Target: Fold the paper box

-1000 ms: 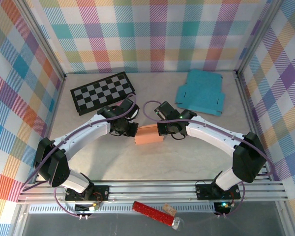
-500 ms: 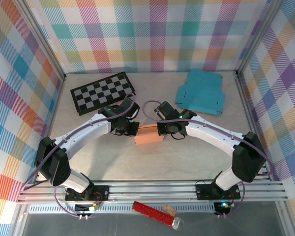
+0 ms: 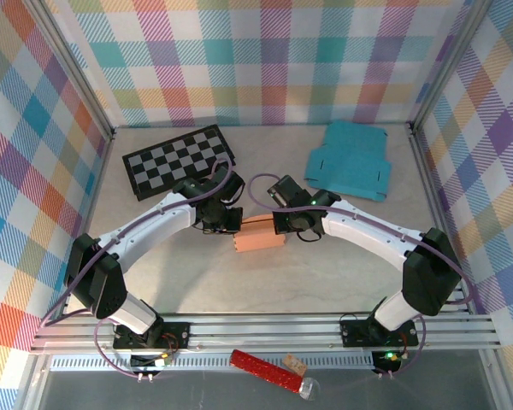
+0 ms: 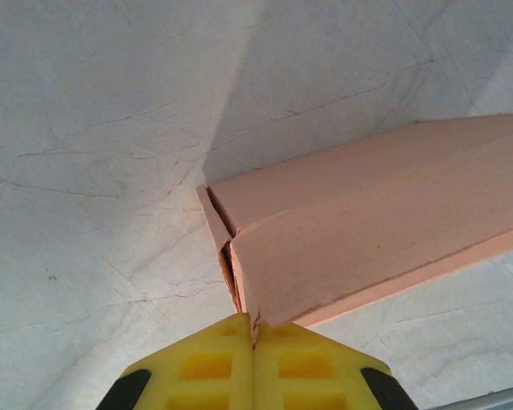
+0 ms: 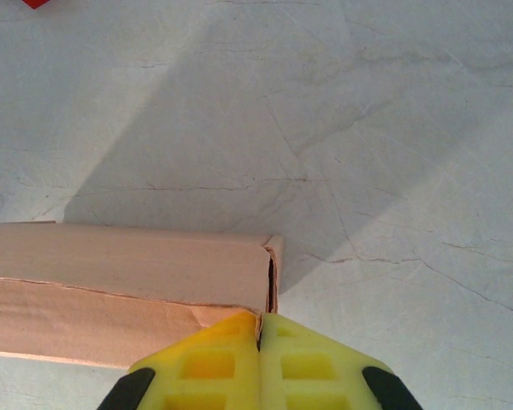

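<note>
Walls [image 3: 265, 60]: bright checked cloth in many colours stands on three sides of the table.
Table [image 3: 325, 265]: pale and stony-looking, with thin cracks like marble.
Rails [image 3: 265, 329]: silver metal bars run along the near edge, and both arms are bolted there.
Left arm [image 3: 145, 226]: white and black, it bends in from the near left corner toward the middle.
Right arm [image 3: 368, 231]: white and black too, it bends in from the near right corner toward the middle.
Checkerboard [image 3: 178, 160]: a black and grey board lies flat at the back left, a bit slanted.
Blue card [image 3: 350, 161]: a flat, unfolded sheet with flaps lies at the back right, well apart from the box.
Box [image 3: 259, 233]: a long peach paper box lies on its side near the middle of the table, right between the two claws. The left wrist camera shows its end [image 4: 376, 231] with a flap not quite shut. The right wrist camera shows the other end [image 5: 120, 282] with a thin dark slit by the flap.
Red stick [image 3: 265, 369]: it lies in front of the rails, off the table.
Left claw [image 3: 232, 229]: the yellow fingers [image 4: 214, 359] are pressed together, tips touching the box's left end. I cannot tell if a thin flap is nipped.
Right claw [image 3: 280, 226]: the yellow fingers [image 5: 308, 359] are pressed together, tips touching the box's right end.
</note>
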